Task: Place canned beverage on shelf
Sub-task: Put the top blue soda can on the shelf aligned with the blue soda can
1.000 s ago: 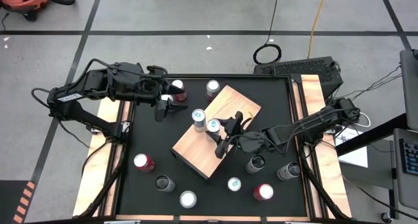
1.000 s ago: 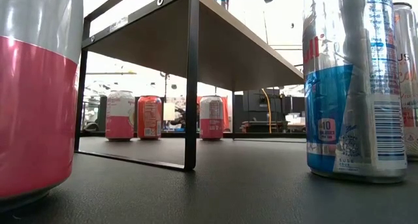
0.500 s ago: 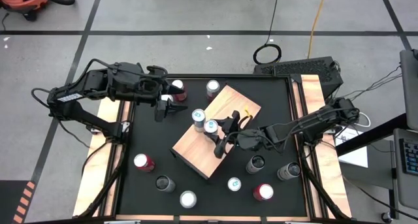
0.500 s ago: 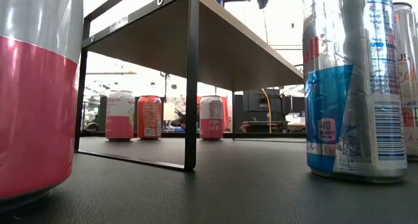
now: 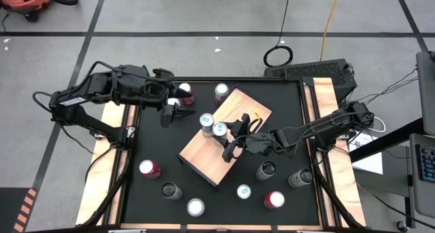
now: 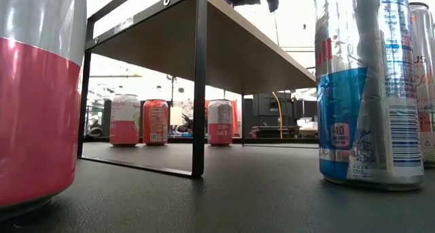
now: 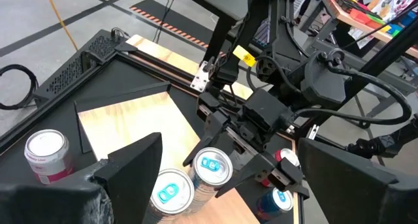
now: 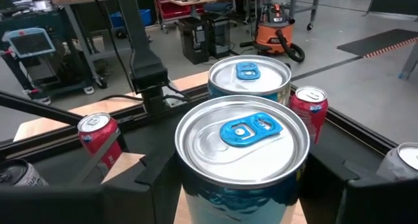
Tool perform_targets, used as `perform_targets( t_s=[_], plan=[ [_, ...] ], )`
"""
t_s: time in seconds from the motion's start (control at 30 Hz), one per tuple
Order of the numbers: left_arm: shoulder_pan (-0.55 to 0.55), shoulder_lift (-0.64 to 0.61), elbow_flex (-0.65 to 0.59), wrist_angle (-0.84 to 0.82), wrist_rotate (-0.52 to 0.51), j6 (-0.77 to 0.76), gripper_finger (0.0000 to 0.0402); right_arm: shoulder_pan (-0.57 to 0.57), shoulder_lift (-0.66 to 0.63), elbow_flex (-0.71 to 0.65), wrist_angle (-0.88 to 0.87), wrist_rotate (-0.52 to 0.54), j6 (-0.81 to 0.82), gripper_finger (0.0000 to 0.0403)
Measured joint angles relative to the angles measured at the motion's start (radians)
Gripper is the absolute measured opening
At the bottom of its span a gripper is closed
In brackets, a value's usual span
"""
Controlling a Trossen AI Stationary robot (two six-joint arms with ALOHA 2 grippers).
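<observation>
The wooden shelf (image 5: 204,155) stands slantwise in the middle of the black table. Two silver cans with blue tabs stand side by side over its far part. One can (image 5: 206,120) is free and rests on its base. The other can (image 5: 219,130) sits between the fingers of my right gripper (image 5: 225,135), which is shut on it. The right wrist view shows the held can (image 8: 240,152) close up and the free can (image 8: 250,77) behind it. My left gripper (image 5: 170,113) hangs open above the table's far left and touches nothing. My right gripper pinches the can's side wall (image 8: 186,185), below the top rim, between its two fingers, one on each side. The fingers come nearly level from the table's right side. The can stands upright over the shelf beside the free can. Its base is hidden.
Several more cans stand on the black table: a red one (image 5: 185,92) and a silver one (image 5: 221,92) at the far edge, others along the near side (image 5: 149,168) (image 5: 196,207) (image 5: 274,200) (image 5: 300,178). In the low view a pink-and-white can (image 6: 37,97) and a blue-and-silver can (image 6: 367,90) stand close.
</observation>
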Motion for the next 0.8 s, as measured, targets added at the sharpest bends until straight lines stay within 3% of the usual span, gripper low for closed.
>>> perform_targets(
  t_s=[0.8],
  plan=[
    [0.0,0.0,0.0,0.0,0.0,0.018,0.0358,-0.004,0.043,0.002,0.051,-0.047,-0.01,0.0213]
  ],
)
